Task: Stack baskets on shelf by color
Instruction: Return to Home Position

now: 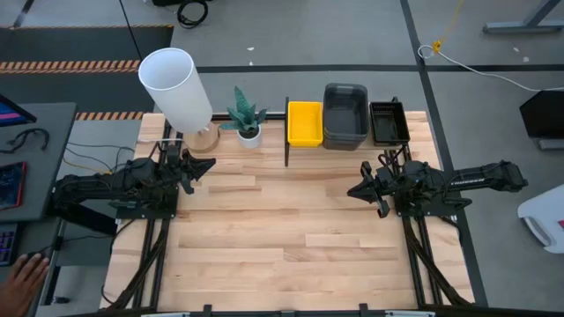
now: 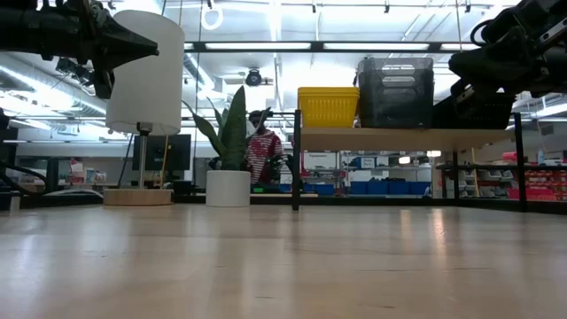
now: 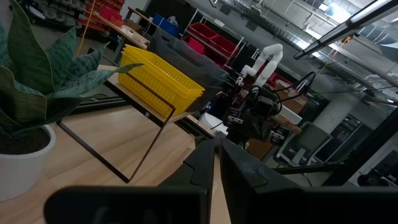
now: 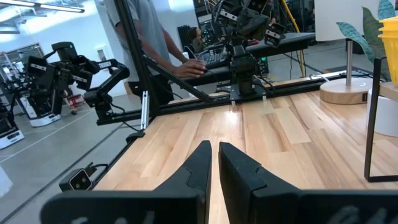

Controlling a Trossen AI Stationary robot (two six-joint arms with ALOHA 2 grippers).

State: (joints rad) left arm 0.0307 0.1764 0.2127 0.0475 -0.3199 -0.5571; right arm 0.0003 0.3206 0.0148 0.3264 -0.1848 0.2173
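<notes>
On the shelf (image 2: pixel 407 134) at the table's far edge stand yellow baskets (image 1: pixel 304 123), dark grey baskets (image 1: pixel 345 114) and black mesh baskets (image 1: pixel 388 121), side by side on their bottoms. In the low view the yellow baskets (image 2: pixel 329 106) and the grey baskets (image 2: pixel 396 91) sit on the plank. My left gripper (image 1: pixel 210 165) hovers at the table's left side and my right gripper (image 1: pixel 352 191) at its right side. Both are level, shut and hold nothing. The left wrist view shows the yellow baskets (image 3: pixel 163 78) beyond my left gripper (image 3: pixel 216 146).
A white-shaded lamp (image 1: pixel 176 88) and a potted plant (image 1: pixel 247 119) stand at the far left, beside the shelf. A person's hand (image 1: pixel 22 273) rests at a desk left of the table. The tabletop (image 1: pixel 291 238) between the arms is bare wood.
</notes>
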